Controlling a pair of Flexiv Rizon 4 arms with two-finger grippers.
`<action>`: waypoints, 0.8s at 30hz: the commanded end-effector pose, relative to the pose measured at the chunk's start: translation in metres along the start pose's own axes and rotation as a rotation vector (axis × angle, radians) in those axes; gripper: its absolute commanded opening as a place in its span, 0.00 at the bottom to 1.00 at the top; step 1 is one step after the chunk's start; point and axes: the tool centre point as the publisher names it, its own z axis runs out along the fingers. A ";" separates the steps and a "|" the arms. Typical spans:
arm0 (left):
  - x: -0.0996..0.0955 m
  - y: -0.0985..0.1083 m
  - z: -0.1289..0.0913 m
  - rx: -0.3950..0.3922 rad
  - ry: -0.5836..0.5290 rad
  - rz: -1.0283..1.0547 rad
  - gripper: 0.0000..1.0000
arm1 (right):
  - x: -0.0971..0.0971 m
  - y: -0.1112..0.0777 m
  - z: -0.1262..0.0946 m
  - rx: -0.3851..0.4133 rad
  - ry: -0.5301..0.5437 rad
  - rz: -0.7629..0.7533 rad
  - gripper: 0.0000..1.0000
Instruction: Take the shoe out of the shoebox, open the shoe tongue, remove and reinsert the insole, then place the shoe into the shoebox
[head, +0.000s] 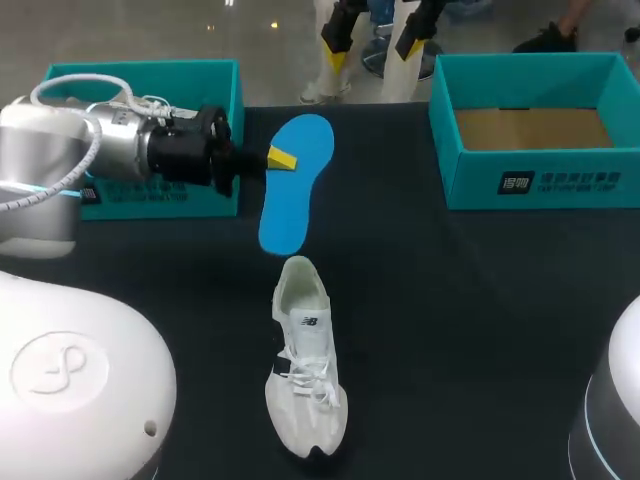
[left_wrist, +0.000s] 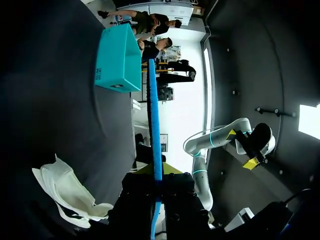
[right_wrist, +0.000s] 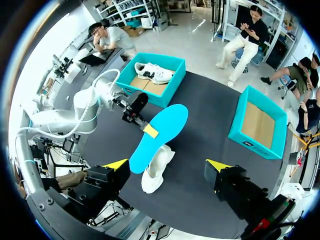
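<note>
Nearest the robot, a white shoe (head: 305, 370) stands on the black table (head: 480, 330) outside both boxes, its toe toward the near edge and its open heel end facing away; its laces show along the top. In the right wrist view the same shoe (right_wrist: 156, 169) sits below the right gripper (right_wrist: 167, 164), whose two yellow-tipped fingers are spread wide apart with nothing between them, well above the tabletop. Just beyond the shoe's heel is the blue insole (head: 297, 185), out of the shoe and gripped by the left gripper (head: 283, 158), which comes in from the left and pinches the insole's left edge near its wider, farther end; the narrow end points back toward the shoe. From the left wrist the insole (left_wrist: 155, 125) appears edge-on, running straight out from between the fingers of that gripper (left_wrist: 156, 172), with the shoe (left_wrist: 65, 192) lying off to one side. Whether the insole touches the table cannot be told. Farther back, a teal shoebox (head: 215, 75) stands behind the left arm (head: 90, 150), and the right wrist view shows a second white shoe (right_wrist: 152, 72) inside it. At the far right stands another teal shoebox (head: 530, 180), open, its brown cardboard floor showing.
</note>
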 end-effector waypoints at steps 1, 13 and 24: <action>-0.007 0.002 -0.002 0.008 0.028 0.007 0.00 | 0.000 0.001 0.000 0.002 0.000 0.001 1.00; -0.002 0.000 -0.002 0.036 0.045 0.003 0.00 | 0.000 0.001 0.000 0.002 0.000 0.001 1.00; -0.002 0.000 -0.002 0.036 0.045 0.003 0.00 | 0.000 0.001 0.000 0.002 0.000 0.001 1.00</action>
